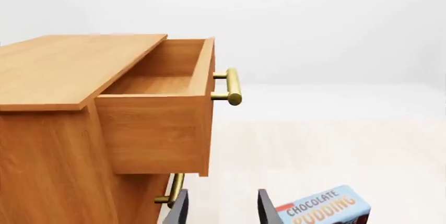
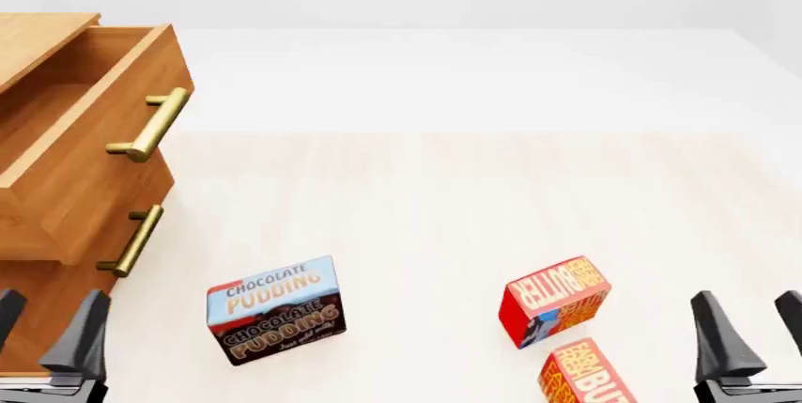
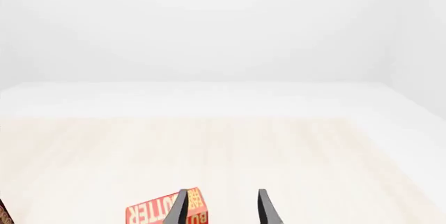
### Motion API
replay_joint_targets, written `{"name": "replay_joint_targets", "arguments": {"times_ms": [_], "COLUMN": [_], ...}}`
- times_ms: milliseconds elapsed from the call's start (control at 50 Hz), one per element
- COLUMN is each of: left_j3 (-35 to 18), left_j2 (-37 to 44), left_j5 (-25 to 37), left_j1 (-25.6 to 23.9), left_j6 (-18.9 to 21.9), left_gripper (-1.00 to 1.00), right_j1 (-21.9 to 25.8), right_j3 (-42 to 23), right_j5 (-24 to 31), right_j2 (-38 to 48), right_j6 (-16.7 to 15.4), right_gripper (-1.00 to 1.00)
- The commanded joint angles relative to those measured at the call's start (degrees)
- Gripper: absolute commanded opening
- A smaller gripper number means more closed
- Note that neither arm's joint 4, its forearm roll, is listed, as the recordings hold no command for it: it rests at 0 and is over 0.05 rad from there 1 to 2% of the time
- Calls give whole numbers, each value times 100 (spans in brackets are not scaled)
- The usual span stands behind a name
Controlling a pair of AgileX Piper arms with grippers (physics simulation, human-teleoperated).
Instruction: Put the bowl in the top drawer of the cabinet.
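At the near edge of the front view, I am seeing both hands sitting low with fingers parted and nothing between them: the left hand (image 2: pixel 48 337) is standing spread apart just beside the cabinet (image 2: pixel 38 318), and the right hand (image 2: pixel 749 333) is likewise gaping, touching nothing. I am not finding the bowl in any view, so I cannot tell where it is lying. The top drawer (image 2: pixel 88 140) is showing pulled well out, its light brown interior bare as far as the left wrist view shows, its brass handle (image 2: pixel 150 125) pointing toward the table (image 2: pixel 414 206). The lower drawer (image 2: pixel 38 281) is sitting shut. A chocolate pudding box (image 2: pixel 273 309) is lying near the left hand; two red butter boxes (image 2: pixel 554 300) are lying near the right hand.
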Motion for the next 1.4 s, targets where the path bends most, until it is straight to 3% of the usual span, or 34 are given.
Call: {"name": "replay_joint_targets", "arguments": {"times_ms": [20, 300, 320, 360, 420, 460, 520, 620, 740, 840, 1080, 1140, 1260, 1400], "left_j3": [-3, 5, 0, 2, -173, -278, -481, -766, -1209, -1017, -1737, -1933, -2408, -2389], "left_j2": [-2, 1, 418, 410, 603, 277, 208, 506, 645, 981, 1929, 2207, 2802, 3226], "left_j5": [-256, -96, -216, -205, -10, 383, 684, 1064, 1585, 1386, 1567, 1581, 1550, 1294], "left_j1": [-93, 232, 347, 322, 279, 155, 173, -230, -904, -1419, -2148, -2509, -2728, -3059], "left_j6": [185, 424, 263, 349, 257, 441, 331, 231, 608, 1136, 1307, 1602, 1706, 1714], "left_gripper": [100, 100, 100, 100, 100, 100, 100, 100, 100, 100, 100, 100, 100, 100], "right_j1": [28, 75, 82, 81, 157, 141, 145, 174, 181, 136, 138, 121, 142, 163], "right_j3": [-20, -22, -22, -22, -21, -21, -20, -19, -18, -19, -19, -19, -18, -18], "right_j5": [-58, -137, -146, -145, -144, -153, -169, -194, -203, -174, -186, -196, -212, -197], "right_j2": [3, -2, -2, -2, -2, -2, -2, -3, -3, -2, -3, -3, -3, -3], "right_j6": [-14, 16, 19, 20, 31, 41, 61, 107, 136, 106, 115, 124, 144, 140], "right_gripper": [100, 100, 100, 100, 100, 100, 100, 100, 100, 100, 100, 100, 100, 100]}}
